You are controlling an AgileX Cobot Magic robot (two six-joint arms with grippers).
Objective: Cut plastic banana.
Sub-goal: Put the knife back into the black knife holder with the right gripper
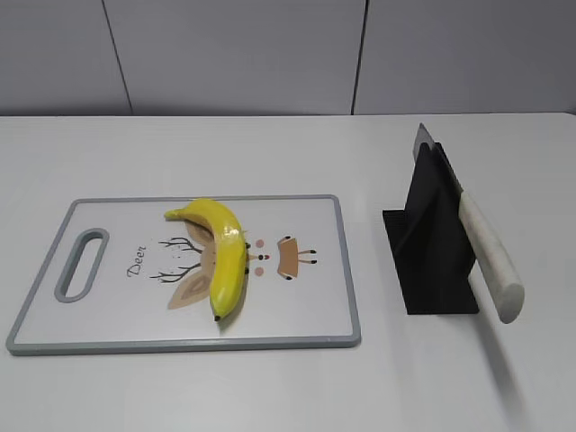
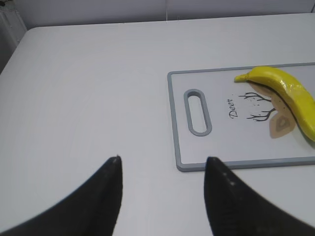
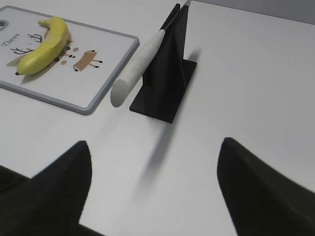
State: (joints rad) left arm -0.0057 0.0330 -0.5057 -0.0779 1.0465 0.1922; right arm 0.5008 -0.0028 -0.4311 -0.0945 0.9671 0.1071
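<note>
Both my jaws stand wide apart and hold nothing, hovering over the bare table (image 1: 270, 387). The plastic banana (image 1: 222, 254) lies whole on the deer-printed cutting board (image 1: 108, 337); right of it, the knife (image 1: 484, 247) rests in its black stand (image 1: 432, 243).

- White table (image 1: 270, 387), matte, seen at a slant;
- Grey-rimmed white cutting board (image 1: 306, 315) lying flat, left of centre;
- Black knife stand (image 1: 432, 243) to its right, standing apart from the board.
</note>
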